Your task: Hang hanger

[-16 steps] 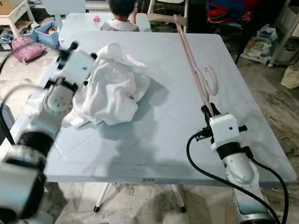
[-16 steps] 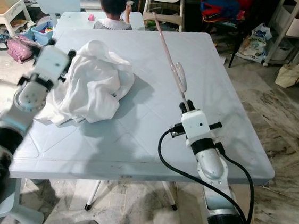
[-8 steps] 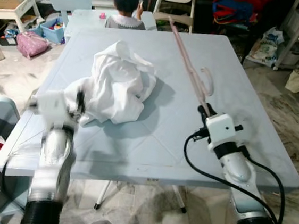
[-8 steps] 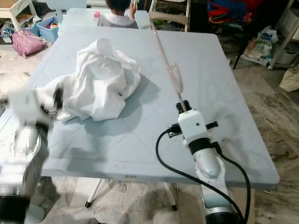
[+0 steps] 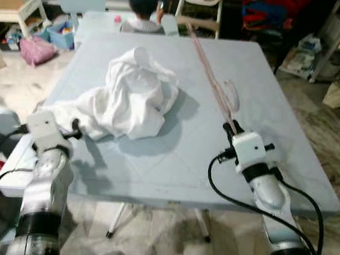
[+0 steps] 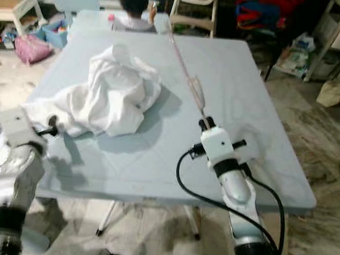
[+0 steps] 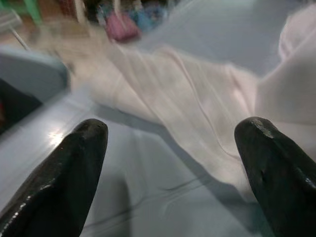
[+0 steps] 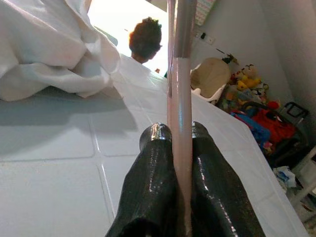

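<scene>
hanger [image 8: 178,98]: upper length runs off the frame edge beyond the pinching jaws
white garment [image 7: 197,123]: blurred ahead of the spread jaws, cut by the frame
person [image 5: 142,3]: head cropped at the frame's top

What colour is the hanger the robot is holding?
Pale pink; the hanger shows best in the right wrist view.

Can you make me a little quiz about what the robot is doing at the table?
1. True or false: the right gripper is shut on the pink hanger.
2. What lies crumpled on the table? A) white cloth B) red towel C) blue jeans
3. Fill in: the left gripper has its jaws ____, near the edge of the white cloth.

Key: 1 true; 2 A; 3 open.
</scene>
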Controlling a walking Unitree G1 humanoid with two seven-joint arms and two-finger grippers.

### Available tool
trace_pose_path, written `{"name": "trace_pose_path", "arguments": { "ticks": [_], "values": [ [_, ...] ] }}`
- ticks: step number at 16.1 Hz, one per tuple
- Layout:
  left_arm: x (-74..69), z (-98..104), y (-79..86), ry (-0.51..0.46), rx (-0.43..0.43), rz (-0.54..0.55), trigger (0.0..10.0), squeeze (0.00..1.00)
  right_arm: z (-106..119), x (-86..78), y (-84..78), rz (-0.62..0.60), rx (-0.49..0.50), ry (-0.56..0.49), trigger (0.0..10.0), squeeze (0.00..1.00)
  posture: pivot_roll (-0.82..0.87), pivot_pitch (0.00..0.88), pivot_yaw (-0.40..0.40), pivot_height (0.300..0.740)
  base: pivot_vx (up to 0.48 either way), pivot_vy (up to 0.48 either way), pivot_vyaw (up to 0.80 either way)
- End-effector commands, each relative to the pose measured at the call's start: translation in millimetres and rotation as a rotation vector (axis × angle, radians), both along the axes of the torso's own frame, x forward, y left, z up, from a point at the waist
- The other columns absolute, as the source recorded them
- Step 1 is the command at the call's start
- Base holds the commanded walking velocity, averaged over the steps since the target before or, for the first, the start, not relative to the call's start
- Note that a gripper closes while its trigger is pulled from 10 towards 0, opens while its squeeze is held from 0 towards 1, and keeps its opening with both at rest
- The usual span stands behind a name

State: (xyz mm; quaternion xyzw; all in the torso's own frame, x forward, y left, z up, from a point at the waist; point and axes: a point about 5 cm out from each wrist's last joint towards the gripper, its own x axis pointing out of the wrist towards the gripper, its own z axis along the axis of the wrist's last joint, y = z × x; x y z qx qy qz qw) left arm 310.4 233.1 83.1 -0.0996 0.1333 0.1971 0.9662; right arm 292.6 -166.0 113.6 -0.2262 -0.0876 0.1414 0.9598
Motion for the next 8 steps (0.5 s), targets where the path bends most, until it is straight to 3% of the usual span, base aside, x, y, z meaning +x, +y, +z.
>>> {"name": "trace_pose_path", "arguments": {
  "ticks": [1, 2, 4, 5, 7, 8],
  "values": [
    [8.2, -4.0, 1.8, 0.042, 0.001, -0.033, 10.0, 0.84, 2.6, 0.4, -2.1, -0.002, -0.003, -0.007, 10.0, 0.00, -0.06, 0.000, 0.016, 0.740, 0.000, 0.000, 0.00],
    [19.7, -5.7, -1.9, 0.079, -0.001, -0.089, 10.0, 0.00, 3.7, 0.6, -2.8, -0.003, -0.007, -0.009, 10.0, 0.00, -0.08, 0.000, 0.019, 0.740, 0.000, 0.000, 0.00],
    [40.9, -1.6, -13.7, 0.110, 0.017, -0.201, 10.0, 0.00, 7.1, 1.4, -7.5, -0.017, -0.016, -0.018, 10.0, 0.00, -0.08, 0.000, 0.019, 0.740, 0.000, 0.000, 0.00],
    [49.6, 4.8, -21.2, 0.087, -0.012, -0.227, 10.0, 0.00, 7.6, 1.9, -9.8, -0.022, -0.018, -0.018, 10.0, 0.00, -0.09, 0.000, 0.019, 0.740, 0.000, 0.000, 0.00],
    [64.2, 17.8, -38.9, 0.085, 0.052, -0.349, 10.0, 0.00, 8.4, 2.2, -10.0, -0.023, -0.023, -0.020, 10.0, 0.00, -0.11, 0.000, 0.018, 0.740, 0.000, 0.000, 0.00],
    [69.8, 25.2, -44.0, 0.062, 0.030, -0.367, 10.0, 0.00, 8.7, 2.3, -9.0, -0.023, -0.024, -0.022, 10.0, 0.00, -0.11, 0.000, 0.019, 0.740, 0.000, 0.000, 0.00]
  ]
}}
